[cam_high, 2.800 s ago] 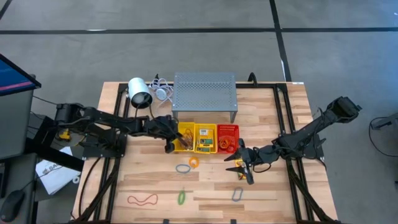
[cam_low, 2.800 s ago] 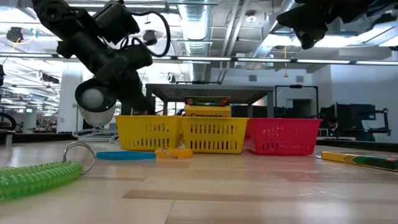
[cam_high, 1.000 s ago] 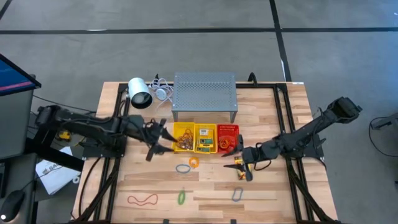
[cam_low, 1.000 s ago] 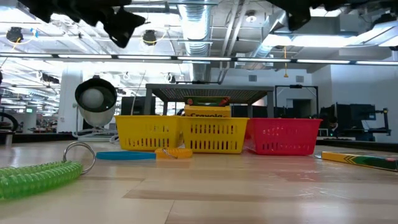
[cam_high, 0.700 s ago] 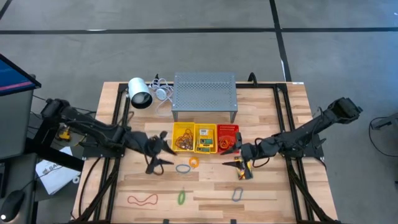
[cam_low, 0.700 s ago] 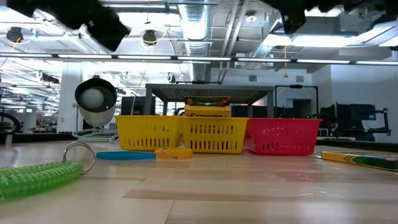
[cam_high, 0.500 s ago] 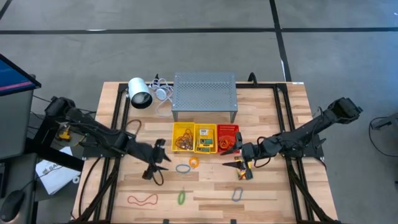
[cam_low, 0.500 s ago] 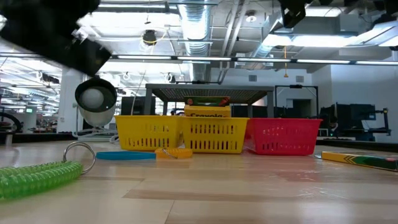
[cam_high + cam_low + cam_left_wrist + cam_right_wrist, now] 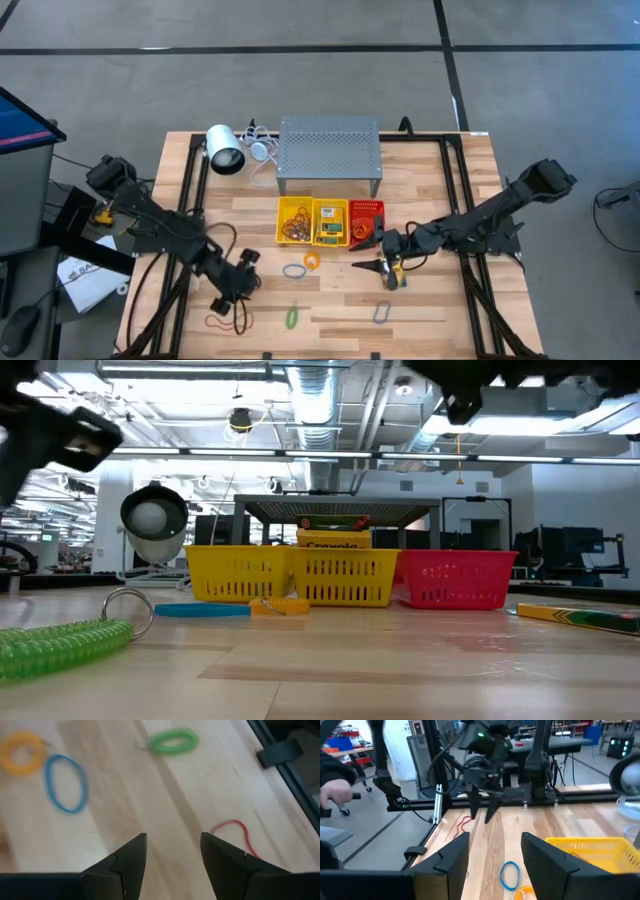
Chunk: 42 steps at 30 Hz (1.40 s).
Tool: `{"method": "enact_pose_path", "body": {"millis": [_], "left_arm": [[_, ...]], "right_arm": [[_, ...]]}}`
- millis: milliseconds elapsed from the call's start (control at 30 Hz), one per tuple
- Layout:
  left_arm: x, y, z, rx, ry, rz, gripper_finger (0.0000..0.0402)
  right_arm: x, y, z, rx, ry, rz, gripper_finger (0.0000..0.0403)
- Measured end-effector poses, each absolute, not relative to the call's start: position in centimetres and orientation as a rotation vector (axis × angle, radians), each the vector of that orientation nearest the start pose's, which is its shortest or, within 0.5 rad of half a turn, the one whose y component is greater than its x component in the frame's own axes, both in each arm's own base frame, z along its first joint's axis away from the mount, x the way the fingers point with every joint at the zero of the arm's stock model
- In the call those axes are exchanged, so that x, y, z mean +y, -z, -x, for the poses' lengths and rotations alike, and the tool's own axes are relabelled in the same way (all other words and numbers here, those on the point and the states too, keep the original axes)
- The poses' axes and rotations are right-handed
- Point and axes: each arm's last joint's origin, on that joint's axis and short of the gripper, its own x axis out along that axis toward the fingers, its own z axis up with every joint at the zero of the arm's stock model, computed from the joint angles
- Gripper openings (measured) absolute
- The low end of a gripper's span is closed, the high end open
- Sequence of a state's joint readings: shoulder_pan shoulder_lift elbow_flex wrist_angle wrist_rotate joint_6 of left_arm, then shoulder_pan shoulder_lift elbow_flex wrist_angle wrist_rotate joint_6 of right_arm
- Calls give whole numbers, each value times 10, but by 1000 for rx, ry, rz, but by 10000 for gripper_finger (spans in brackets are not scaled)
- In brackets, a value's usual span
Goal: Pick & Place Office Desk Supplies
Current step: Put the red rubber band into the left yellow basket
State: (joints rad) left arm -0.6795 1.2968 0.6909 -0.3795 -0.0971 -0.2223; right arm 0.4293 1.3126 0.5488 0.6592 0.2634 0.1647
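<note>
Hovering with fingers spread and empty above the red band point(image 9: 229, 321) near the table's point(image 9: 430, 310) front-left corner, the left gripper point(image 9: 232, 293) faced the green ring point(image 9: 173, 741), while the right gripper point(image 9: 378, 262), also spread, waited beside the red basket point(image 9: 366, 222).

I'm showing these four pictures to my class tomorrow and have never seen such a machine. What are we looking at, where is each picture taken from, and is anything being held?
Two dark robot arms work at a wooden table. One picture looks down from above, one looks level across the tabletop, and two come from cameras on the wrists. The left gripper hangs open and empty near a red rubber band. The right gripper is open and empty too, beside the red basket. Two yellow baskets, a blue ring, a green coil and a yellow-and-green crayon box also lie there.
</note>
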Motion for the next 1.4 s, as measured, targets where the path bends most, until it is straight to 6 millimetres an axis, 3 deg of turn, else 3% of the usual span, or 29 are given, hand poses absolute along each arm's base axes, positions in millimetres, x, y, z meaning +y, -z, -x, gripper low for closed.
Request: {"method": "enact_pose_path", "body": {"millis": [333,533,700,933,1400], "left_arm": [[-194,-159,-195,1151,487,-228,182],[-199,-143,-197,1294,448,-308,182],[-201,-146,-198,1288,462,-284,182],[-209,-158,-201,1246,491,-228,182],[-214,-158,-205,1176,474,-229,182]], "right_arm": [[129,-188,-282,13,-192,-186,175],[155,-186,-306,-5,-232,-194,175],[172,-191,-322,-31,-257,-199,175],[179,-187,-329,1,-259,-193,175],[179,-189,-329,3,-258,-192,175]]}}
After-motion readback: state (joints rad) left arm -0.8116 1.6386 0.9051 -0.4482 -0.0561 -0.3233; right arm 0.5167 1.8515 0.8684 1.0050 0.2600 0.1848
